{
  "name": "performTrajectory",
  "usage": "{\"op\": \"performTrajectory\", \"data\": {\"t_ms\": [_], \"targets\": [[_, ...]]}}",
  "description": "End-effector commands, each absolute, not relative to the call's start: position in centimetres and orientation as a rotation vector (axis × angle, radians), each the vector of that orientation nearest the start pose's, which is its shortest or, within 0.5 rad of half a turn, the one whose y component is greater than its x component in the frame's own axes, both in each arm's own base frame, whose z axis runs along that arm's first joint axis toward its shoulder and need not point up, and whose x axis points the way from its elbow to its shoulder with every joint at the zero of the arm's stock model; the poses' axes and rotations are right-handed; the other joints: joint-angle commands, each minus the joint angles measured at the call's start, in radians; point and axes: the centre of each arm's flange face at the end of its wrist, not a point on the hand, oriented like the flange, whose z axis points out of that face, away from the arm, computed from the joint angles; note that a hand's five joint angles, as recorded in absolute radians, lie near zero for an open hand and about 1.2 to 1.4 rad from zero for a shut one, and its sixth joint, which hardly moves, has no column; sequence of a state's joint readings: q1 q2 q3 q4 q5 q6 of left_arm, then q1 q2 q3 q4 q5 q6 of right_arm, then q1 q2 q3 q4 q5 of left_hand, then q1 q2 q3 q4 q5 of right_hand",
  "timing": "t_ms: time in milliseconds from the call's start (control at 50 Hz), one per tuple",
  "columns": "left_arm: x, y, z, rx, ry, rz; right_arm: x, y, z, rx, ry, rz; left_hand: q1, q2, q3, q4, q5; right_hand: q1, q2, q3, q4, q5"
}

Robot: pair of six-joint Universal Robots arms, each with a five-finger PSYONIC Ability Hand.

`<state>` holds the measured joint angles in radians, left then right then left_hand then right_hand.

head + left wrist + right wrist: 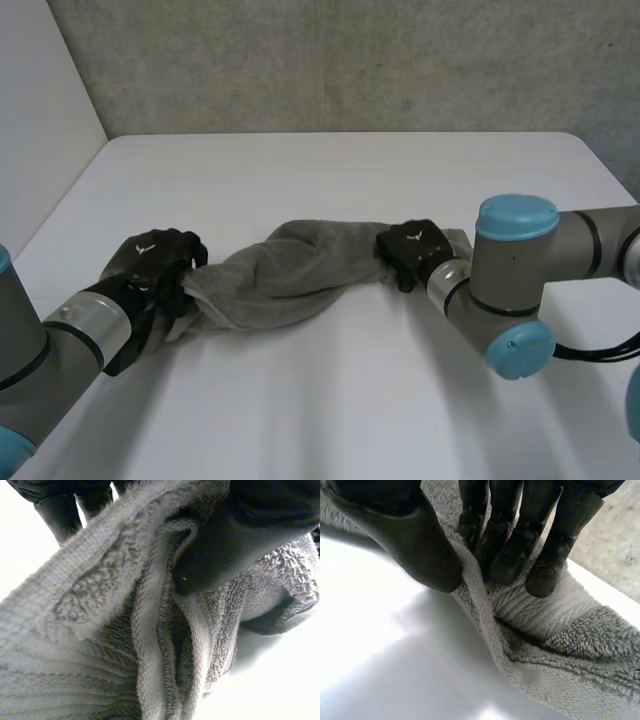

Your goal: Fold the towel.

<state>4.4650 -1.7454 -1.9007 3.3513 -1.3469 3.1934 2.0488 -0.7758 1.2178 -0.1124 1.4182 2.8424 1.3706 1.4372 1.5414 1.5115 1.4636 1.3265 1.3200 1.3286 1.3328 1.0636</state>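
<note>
Since the towel [290,275] sits bunched mid-frame, my left hand [150,262] at lower left pinches one end. Right hand [412,248], centre right, pinches the other, probably to stretch it flat first.

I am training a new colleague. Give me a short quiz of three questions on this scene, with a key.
1. True or false: the towel lies flat and spread out on the table.
2. Where does the left hand hold the towel? A) its middle B) one end C) nowhere
3. Fill in: the right hand pinches the towel between its thumb and ____.
Key: 1 false; 2 B; 3 fingers.
</note>
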Motion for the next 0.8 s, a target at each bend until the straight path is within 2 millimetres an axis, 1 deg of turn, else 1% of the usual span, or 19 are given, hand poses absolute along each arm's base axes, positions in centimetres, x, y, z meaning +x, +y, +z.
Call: {"op": "performTrajectory", "data": {"t_ms": [20, 80, 200, 240, 300, 360, 400, 420, 460, 500, 600, 640, 660, 680, 700, 720, 740, 780, 800], "targets": [[-21.9, -24.5, 18.7, 0.643, 2.688, -2.045, 32.0, -31.2, 17.6, -0.907, 2.057, -1.785, 0.026, -0.041, -0.145, -0.115, -0.242, 0.07, 0.076, 0.068, 0.063, 0.158], [-22.1, -24.3, 18.9, 0.65, 2.685, -2.054, 31.7, -31.1, 18.9, -0.878, 2.04, -1.806, 0.026, -0.041, -0.145, -0.115, -0.242, 0.07, 0.076, 0.068, 0.063, 0.158], [-22.0, -24.1, 20.3, 0.648, 2.637, -2.118, 31.1, -31.1, 19.6, -0.859, 2.04, -1.811, 0.026, -0.041, -0.145, -0.115, -0.242, 0.07, 0.076, 0.068, 0.063, 0.158], [-22.0, -24.0, 20.6, 0.65, 2.626, -2.133, 30.3, -30.5, 22.0, -0.854, 2.002, -1.841, 0.026, -0.041, -0.145, -0.115, -0.242, 0.07, 0.076, 0.068, 0.063, 0.158], [-21.9, -23.6, 21.4, 0.648, 2.604, -2.163, 29.5, -29.8, 24.3, -0.855, 1.971, -1.856, 0.026, -0.041, -0.145, -0.115, -0.242, 0.07, 0.076, 0.068, 0.063, 0.158], [-21.7, -23.2, 22.7, 0.641, 2.564, -2.212, 28.8, -29.6, 25.2, -0.852, 1.973, -1.855, -0.003, -0.07, -0.174, -0.144, -0.271, 0.07, 0.076, 0.068, 0.063, 0.158], [-21.6, -23.0, 23.2, 0.637, 2.547, -2.232, 27.2, -29.3, 28.0, -0.827, 1.953, -1.903, -0.006, -0.073, -0.177, -0.147, -0.274, 0.07, 0.076, 0.068, 0.063, 0.158], [-21.4, -22.9, 23.7, 0.628, 2.533, -2.247, 27.2, -29.3, 28.0, -0.827, 1.952, -1.903, -0.006, -0.073, -0.177, -0.147, -0.274, 0.07, 0.076, 0.068, 0.063, 0.158], [-21.3, -22.8, 24.2, 0.624, 2.515, -2.266, 25.3, -29.6, 29.8, -0.787, 1.953, -1.963, -0.006, -0.073, -0.177, -0.147, -0.274, 0.07, 0.076, 0.068, 0.063, 0.158], [-21.3, -22.9, 24.3, 0.619, 2.507, -2.274, 24.6, -29.9, 30.1, -0.773, 1.963, -1.98, -0.006, -0.073, -0.177, -0.147, -0.274, 0.07, 0.076, 0.068, 0.063, 0.158], [-21.1, -23.6, 23.6, 0.6, 2.529, -2.24, 23.7, -30.3, 29.4, -0.772, 2.019, -1.937, -0.135, -0.202, -0.306, -0.276, -0.403, 0.07, 0.076, 0.068, 0.063, 0.158], [-21.2, -24.3, 20.3, 0.61, 2.646, -2.082, 23.6, -30.5, 28.6, -0.778, 2.049, -1.891, -0.32, -0.386, -0.49, -0.46, -0.587, 0.07, 0.076, 0.068, 0.063, 0.158], [-21.2, -24.3, 20.3, 0.61, 2.647, -2.081, 23.5, -31.1, 26.9, -0.78, 2.101, -1.83, -0.32, -0.387, -0.491, -0.461, -0.588, 0.07, 0.076, 0.068, 0.063, 0.158], [-21.3, -24.6, 18.6, 0.614, 2.702, -2.0, 23.5, -31.9, 24.7, -0.781, 2.157, -1.756, -0.352, -0.419, -0.523, -0.493, -0.62, 0.07, 0.076, 0.068, 0.063, 0.158], [-21.5, -24.9, 17.4, 0.623, 2.746, -1.932, 23.5, -32.0, 24.7, -0.781, 2.157, -1.755, -0.364, -0.431, -0.535, -0.505, -0.632, 0.07, 0.076, 0.068, 0.063, 0.158], [-21.5, -24.9, 17.3, 0.623, 2.746, -1.931, 23.5, -32.5, 22.9, -0.789, 2.199, -1.703, -0.364, -0.431, -0.535, -0.505, -0.632, 0.07, 0.076, 0.068, 0.063, 0.158], [-21.6, -25.2, 16.2, 0.635, 2.777, -1.879, 23.5, -32.5, 22.9, -0.789, 2.2, -1.703, -0.379, -0.446, -0.55, -0.52, -0.646, 0.07, 0.076, 0.068, 0.063, 0.158], [-21.8, -25.6, 15.3, 0.648, 2.794, -1.837, 23.5, -33.2, 19.9, -0.841, 2.275, -1.635, -0.403, -0.469, -0.573, -0.543, -0.67, 0.07, 0.076, 0.068, 0.063, 0.158], [-21.8, -26.0, 14.4, 0.653, 2.809, -1.8, 23.5, -33.2, 19.9, -0.841, 2.275, -1.635, -0.423, -0.49, -0.594, -0.564, -0.69, 0.07, 0.076, 0.068, 0.063, 0.158]]}}
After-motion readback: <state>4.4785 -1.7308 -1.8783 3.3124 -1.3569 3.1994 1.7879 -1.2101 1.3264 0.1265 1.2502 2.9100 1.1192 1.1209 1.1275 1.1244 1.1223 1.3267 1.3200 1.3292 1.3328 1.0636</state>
